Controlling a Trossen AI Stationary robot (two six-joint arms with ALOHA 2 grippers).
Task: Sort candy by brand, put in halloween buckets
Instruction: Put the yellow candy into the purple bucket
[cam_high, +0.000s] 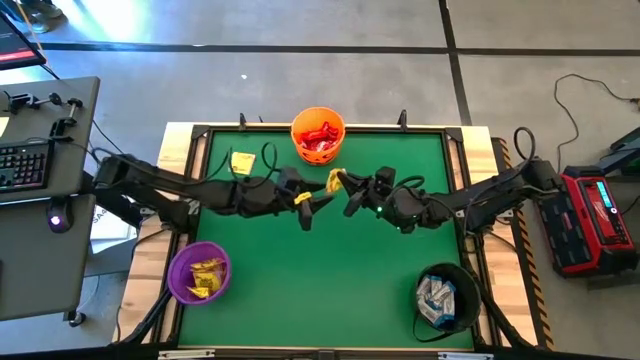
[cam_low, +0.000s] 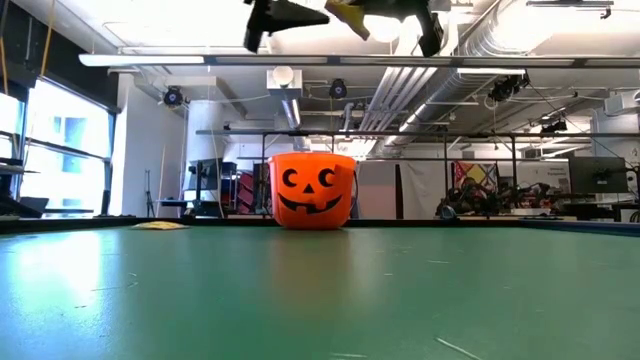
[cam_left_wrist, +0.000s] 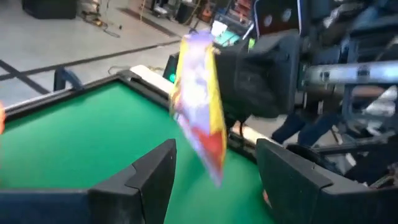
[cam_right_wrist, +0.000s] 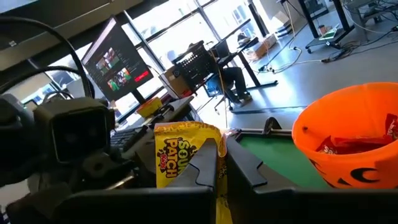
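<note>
Yellow candy passes between two grippers above the worktop

From the left: the purple bucket (cam_high: 199, 272) sits at 7 o'clock; the left gripper (cam_high: 312, 205), near centre, has its fingers apart; the yellow packet (cam_high: 335, 181) hangs at about 12 o'clock, clamped by the right gripper (cam_high: 352, 193). The packet looks light, thin and floppy, probably slippery, so hold a flat edge firmly.

A candy packet (cam_right_wrist: 180, 155) hangs pinched between the right gripper's (cam_right_wrist: 221, 163) fingers, just ahead of the left gripper's (cam_left_wrist: 214, 171) parted fingers, above the table (cam_high: 320, 270).
</note>
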